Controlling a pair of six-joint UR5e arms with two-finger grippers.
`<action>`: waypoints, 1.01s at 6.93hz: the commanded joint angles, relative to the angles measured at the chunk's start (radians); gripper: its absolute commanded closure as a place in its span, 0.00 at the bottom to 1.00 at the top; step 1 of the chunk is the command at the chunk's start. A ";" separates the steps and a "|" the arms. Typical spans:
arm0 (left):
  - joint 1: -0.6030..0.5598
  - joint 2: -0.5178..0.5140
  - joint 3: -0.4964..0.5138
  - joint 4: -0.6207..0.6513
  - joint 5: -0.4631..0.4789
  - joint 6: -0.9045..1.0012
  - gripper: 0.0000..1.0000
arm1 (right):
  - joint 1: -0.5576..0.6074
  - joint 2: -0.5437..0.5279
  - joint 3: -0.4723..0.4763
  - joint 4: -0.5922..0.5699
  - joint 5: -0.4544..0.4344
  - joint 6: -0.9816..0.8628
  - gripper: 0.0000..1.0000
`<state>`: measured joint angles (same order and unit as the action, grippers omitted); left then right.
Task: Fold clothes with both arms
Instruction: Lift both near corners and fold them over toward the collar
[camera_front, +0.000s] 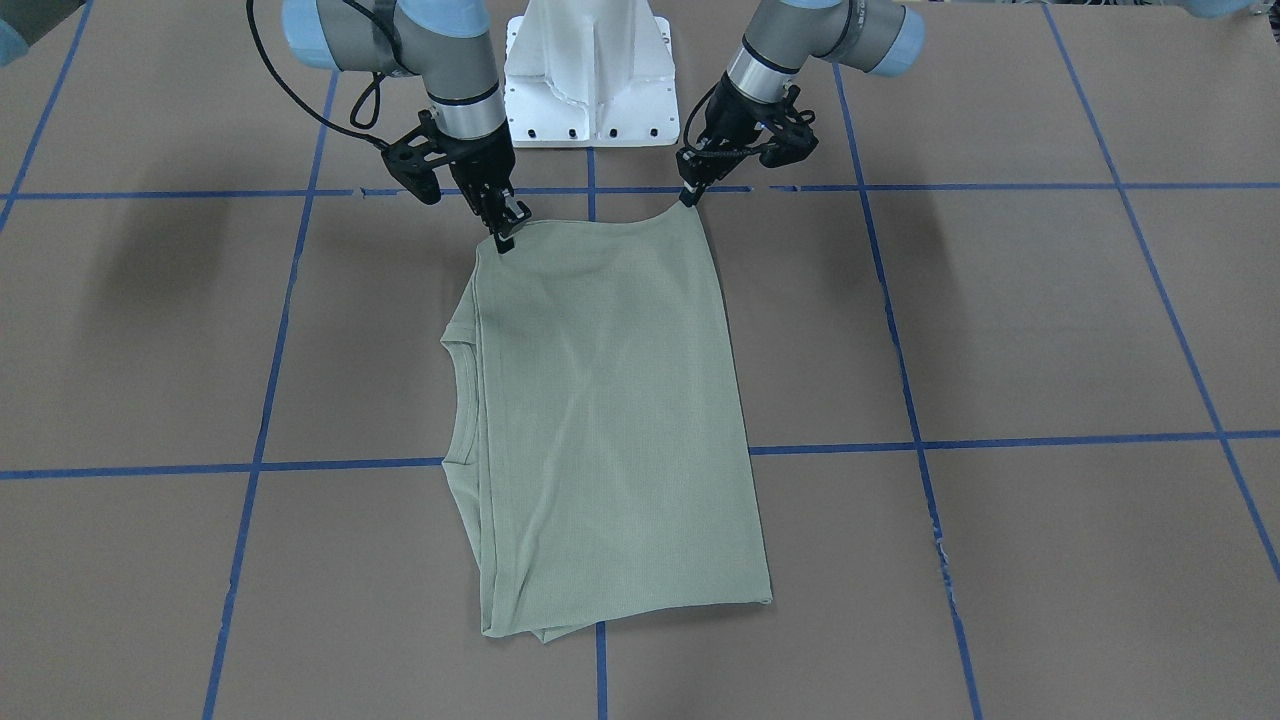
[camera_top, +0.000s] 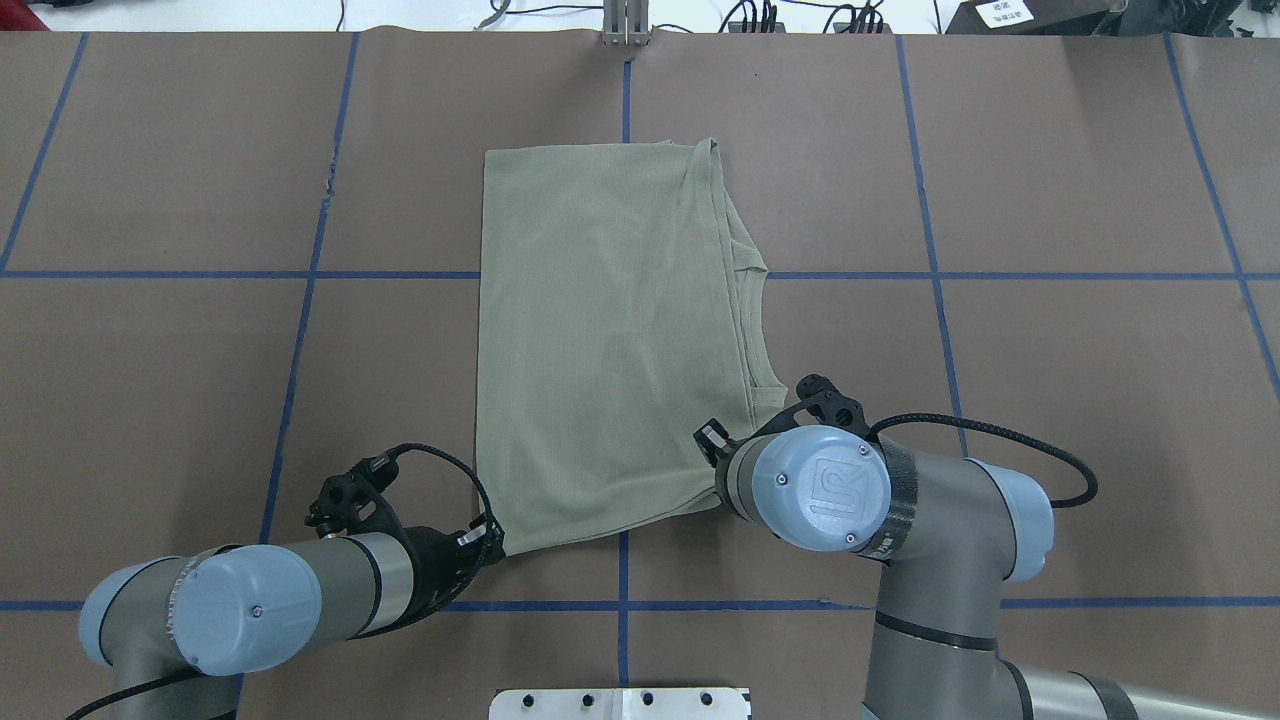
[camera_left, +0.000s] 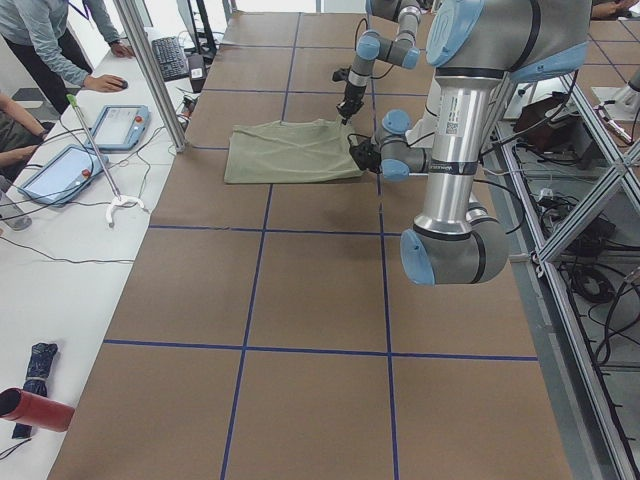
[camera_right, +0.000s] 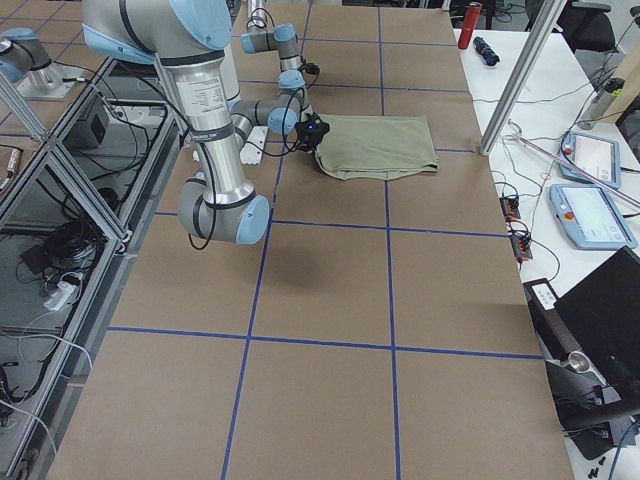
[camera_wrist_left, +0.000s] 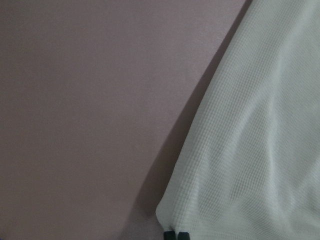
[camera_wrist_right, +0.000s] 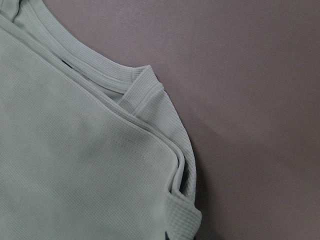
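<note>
The clothes are one sage-green knit shirt (camera_top: 600, 330), folded into a long rectangle on the brown table, neck opening (camera_front: 462, 400) at one side. My left gripper (camera_top: 492, 543) is shut on the shirt's corner nearest the robot, on the side away from the neck. In the left wrist view its closed fingertips (camera_wrist_left: 176, 234) pinch that corner of the shirt (camera_wrist_left: 260, 140). My right gripper (camera_front: 505, 240) is shut on the other near corner, by the shoulder. The right wrist view shows the layered shirt (camera_wrist_right: 75, 150) bunched at that corner. Between both grippers the near edge (camera_front: 600, 232) sags slightly.
The white base block (camera_front: 590, 75) stands just behind the grippers. Blue tape lines (camera_top: 620, 605) grid the table. In the exterior left view a white side table (camera_left: 60, 250) holds tablets (camera_left: 118, 125) and a red bottle (camera_left: 35, 408); a person (camera_left: 50, 40) stands there.
</note>
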<state>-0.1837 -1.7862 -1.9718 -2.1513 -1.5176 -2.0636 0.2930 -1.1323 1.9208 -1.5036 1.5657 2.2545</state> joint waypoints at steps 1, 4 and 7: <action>0.012 0.034 -0.108 0.005 0.000 -0.021 1.00 | -0.030 -0.056 0.093 -0.003 -0.001 0.008 1.00; 0.119 0.033 -0.368 0.219 0.004 -0.167 1.00 | -0.150 -0.116 0.413 -0.256 -0.007 0.131 1.00; -0.012 -0.036 -0.345 0.241 -0.015 -0.104 1.00 | 0.013 0.021 0.376 -0.377 0.002 0.053 1.00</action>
<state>-0.1138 -1.7922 -2.3361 -1.9195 -1.5214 -2.2083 0.2231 -1.1684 2.3404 -1.8608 1.5629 2.3576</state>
